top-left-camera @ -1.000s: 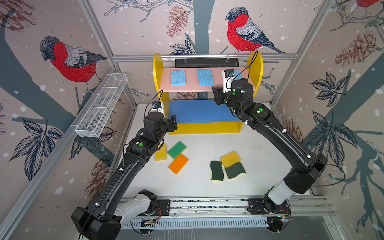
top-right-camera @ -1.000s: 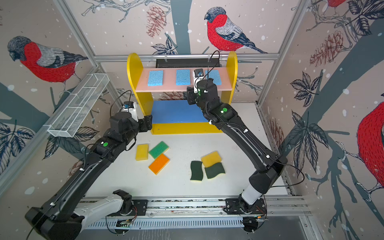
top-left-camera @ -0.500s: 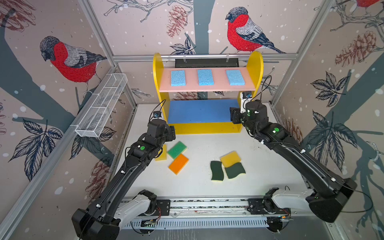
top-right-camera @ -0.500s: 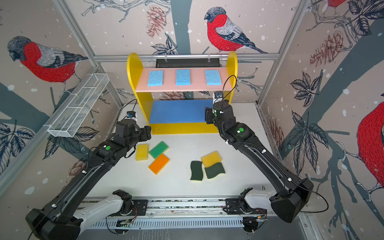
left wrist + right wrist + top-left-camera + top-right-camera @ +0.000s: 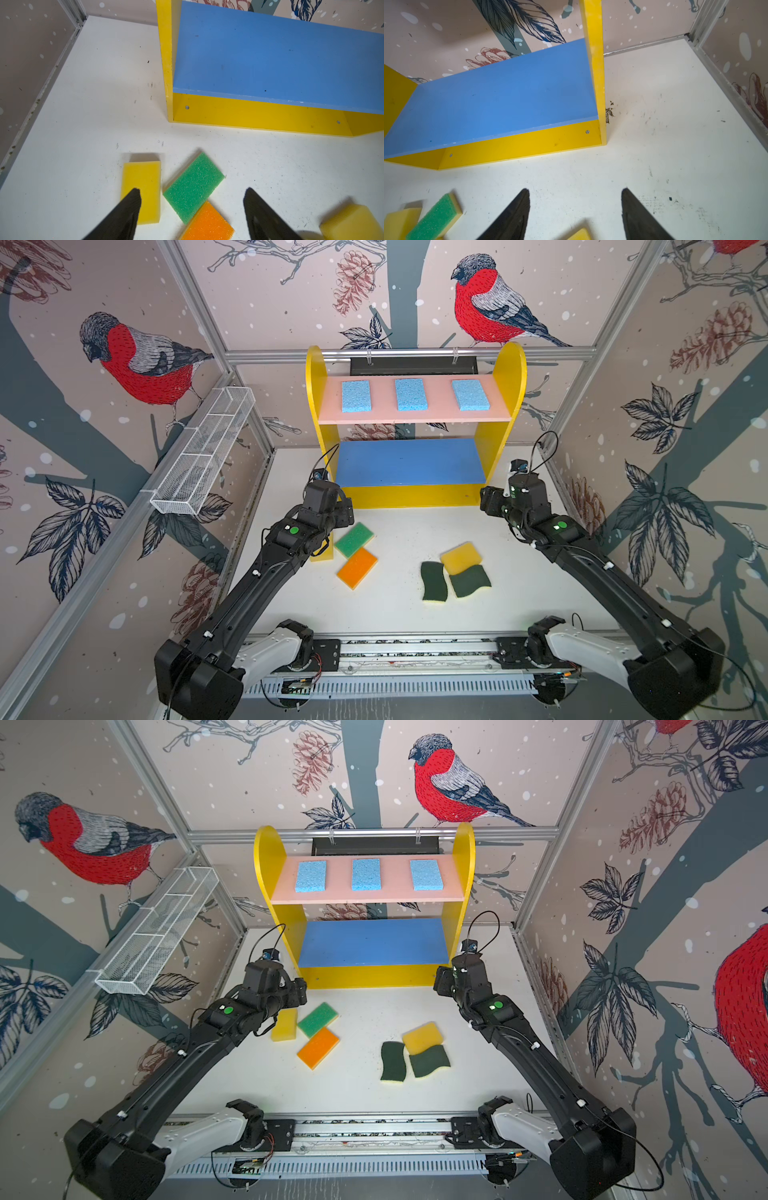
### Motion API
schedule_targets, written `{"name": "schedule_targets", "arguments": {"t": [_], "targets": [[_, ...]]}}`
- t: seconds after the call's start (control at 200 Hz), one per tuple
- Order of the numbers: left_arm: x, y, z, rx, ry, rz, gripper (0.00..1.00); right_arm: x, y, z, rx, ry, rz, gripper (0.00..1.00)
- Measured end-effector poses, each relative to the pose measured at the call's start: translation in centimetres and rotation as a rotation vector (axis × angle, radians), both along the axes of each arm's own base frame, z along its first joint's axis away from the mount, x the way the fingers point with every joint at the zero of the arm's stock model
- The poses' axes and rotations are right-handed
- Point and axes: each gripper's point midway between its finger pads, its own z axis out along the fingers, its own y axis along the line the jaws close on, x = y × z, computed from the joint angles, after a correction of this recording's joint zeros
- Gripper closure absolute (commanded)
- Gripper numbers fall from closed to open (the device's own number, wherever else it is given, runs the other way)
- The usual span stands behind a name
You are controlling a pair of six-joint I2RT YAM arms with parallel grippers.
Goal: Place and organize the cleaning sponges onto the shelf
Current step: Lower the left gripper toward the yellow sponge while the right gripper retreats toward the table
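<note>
The shelf (image 5: 505,377) stands at the back. Three light-blue sponges (image 5: 356,396) (image 5: 410,394) (image 5: 470,394) lie in a row on its pink top board; the blue middle board (image 5: 409,462) is bare. On the table lie a yellow block (image 5: 284,1024), a green-topped sponge (image 5: 354,539), an orange-topped one (image 5: 356,568), and a second yellow block (image 5: 460,558) lying against two dark-green scourers (image 5: 433,581) (image 5: 470,580). My left gripper (image 5: 192,190) hangs open above the green-topped sponge (image 5: 193,187). My right gripper (image 5: 575,190) is open and empty near the shelf's front right corner.
A long white wire basket (image 5: 203,456) is fixed to the left wall. Patterned walls close in the left, back and right. The arms' mounting rail (image 5: 415,649) runs along the table's front edge.
The right arm has pulled back from the top board, leaving the third blue sponge there, and come down beside the shelf with its jaws wider. The left gripper has sunk a little toward the sponges.
</note>
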Motion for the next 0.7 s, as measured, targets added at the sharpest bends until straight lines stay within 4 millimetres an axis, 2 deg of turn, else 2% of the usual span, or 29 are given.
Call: {"name": "schedule_targets", "arguments": {"t": [0.135, 0.25, 0.5, 0.7], "targets": [[-0.6, 0.2, -2.1, -0.002, 0.052, 0.018, 0.21, 0.4, -0.3, -2.4, 0.022, 0.049, -0.013, 0.17], [-1.2, 0.4, -4.2, 0.001, 0.101, 0.030, 0.21, 0.9, -0.8, -4.1, 0.023, 0.089, -0.028, 0.15], [-2.5, 0.4, -8.1, -0.015, 0.202, 0.051, 0.21, 2.5, -1.2, -6.1, 0.041, 0.150, -0.049, 0.12], [-3.0, 0.3, -10.1, -0.039, 0.252, 0.072, 0.21, 2.1, -0.8, -8.3, 0.049, 0.212, -0.030, 0.12]]}}
